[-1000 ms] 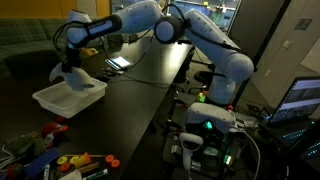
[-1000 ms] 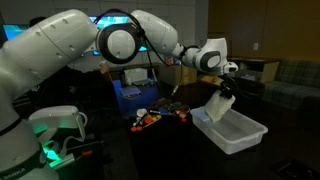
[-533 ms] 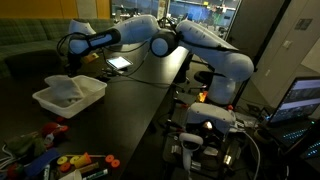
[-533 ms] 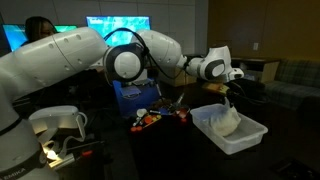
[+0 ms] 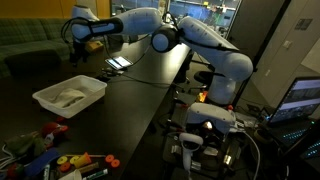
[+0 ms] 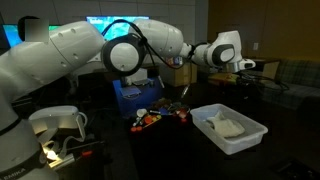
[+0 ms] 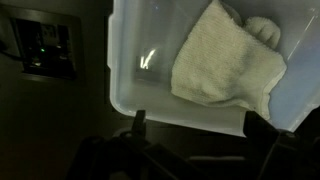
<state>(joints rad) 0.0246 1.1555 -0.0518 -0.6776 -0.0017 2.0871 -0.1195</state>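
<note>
A white plastic bin (image 5: 92, 90) (image 6: 255, 134) stands on the dark table, and a crumpled white towel (image 5: 66, 96) (image 6: 229, 126) lies inside it. My gripper (image 5: 73, 38) (image 6: 251, 68) hangs well above the bin, clear of it. In the wrist view the gripper (image 7: 197, 125) is open with nothing between its two dark fingers (image 7: 140, 122). Below them I see the bin's near wall (image 7: 130, 95) and the towel (image 7: 225, 65) lying towards one side of the bin.
Several colourful toys (image 5: 62, 160) (image 6: 160, 116) lie on the table near the bin. A lit tablet (image 5: 118, 63) sits farther back. A blue-lit stretch of table top lies behind the toys. A control unit with a green light (image 5: 210, 124) is beside the table.
The gripper opened and let go of the towel, which dropped into the bin. The arm then rose away from the bin.
</note>
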